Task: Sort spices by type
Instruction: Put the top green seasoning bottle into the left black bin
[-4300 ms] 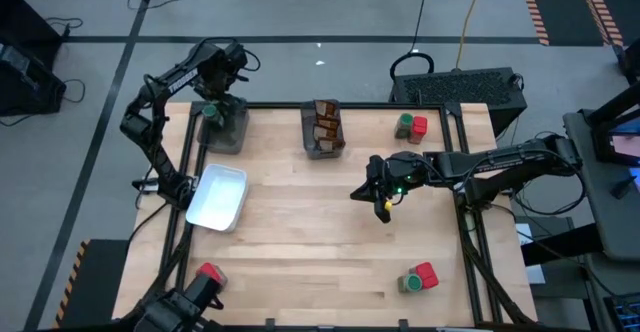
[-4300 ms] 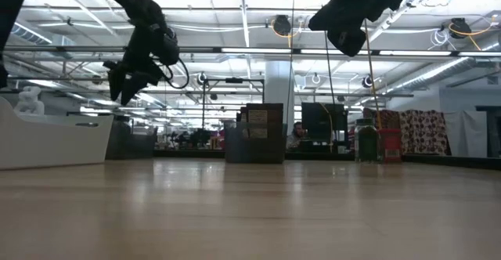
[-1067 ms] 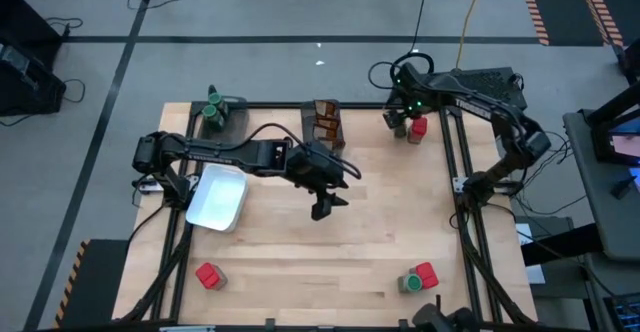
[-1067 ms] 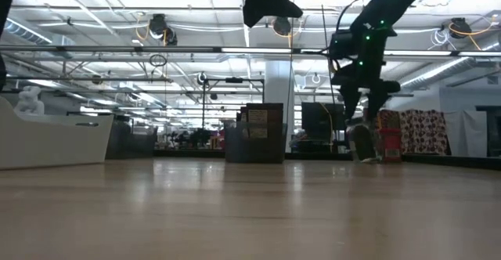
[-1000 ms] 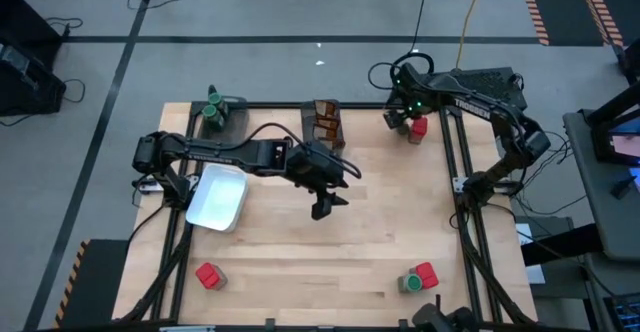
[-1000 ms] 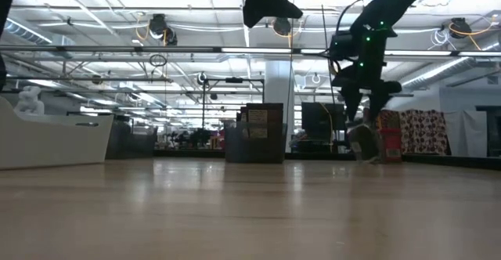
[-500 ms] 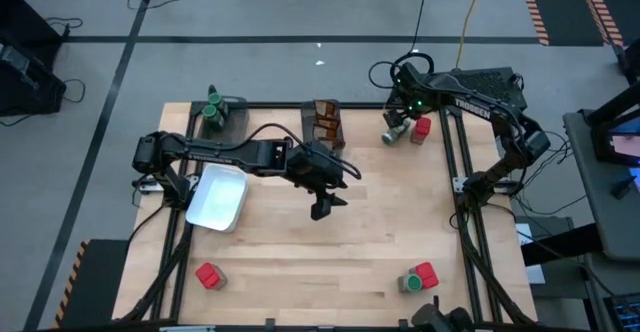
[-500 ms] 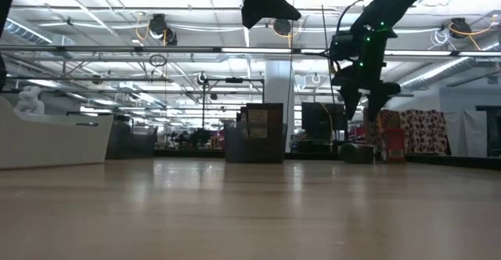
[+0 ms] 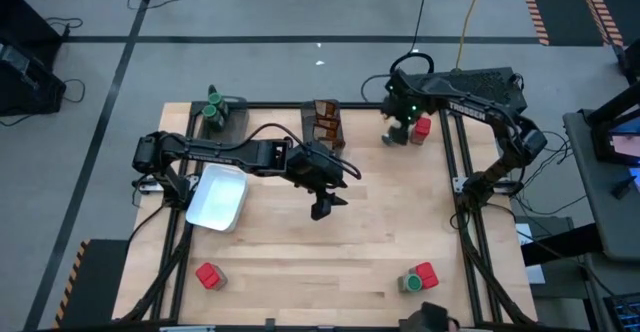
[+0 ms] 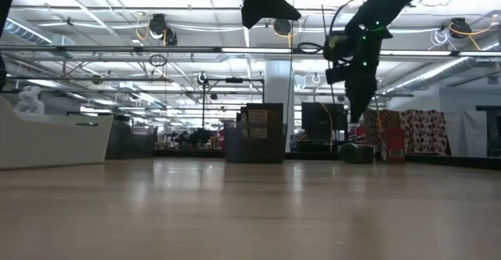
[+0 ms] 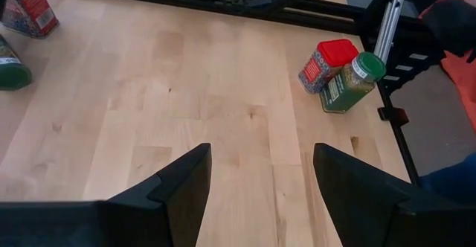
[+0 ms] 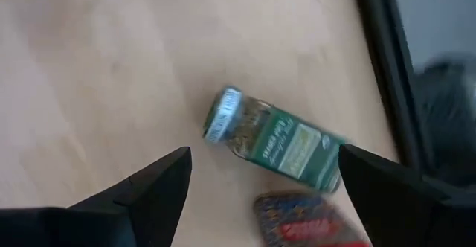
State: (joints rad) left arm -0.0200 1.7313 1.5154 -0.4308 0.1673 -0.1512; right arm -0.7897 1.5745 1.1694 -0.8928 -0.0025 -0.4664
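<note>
Right end effector (image 9: 401, 124), fingers spread wide and empty, hangs over the bench's far right corner above a fallen green-lidded jar (image 12: 272, 138). That jar lies on its side, green label up, lid end showing pale, just beside a red container (image 9: 419, 128). Left end effector (image 9: 320, 209) hovers over mid-bench, fingers parted, holding nothing. At the far edge, one dark bin (image 9: 224, 118) holds two green-lidded jars; the middle bin (image 9: 323, 127) holds brown-orange packets. A white tray (image 9: 218, 196) sits at the left. Near the front, a lone red container (image 9: 209, 275) stands left, and a red container with a green jar (image 11: 351, 82) touching it stands right.
</note>
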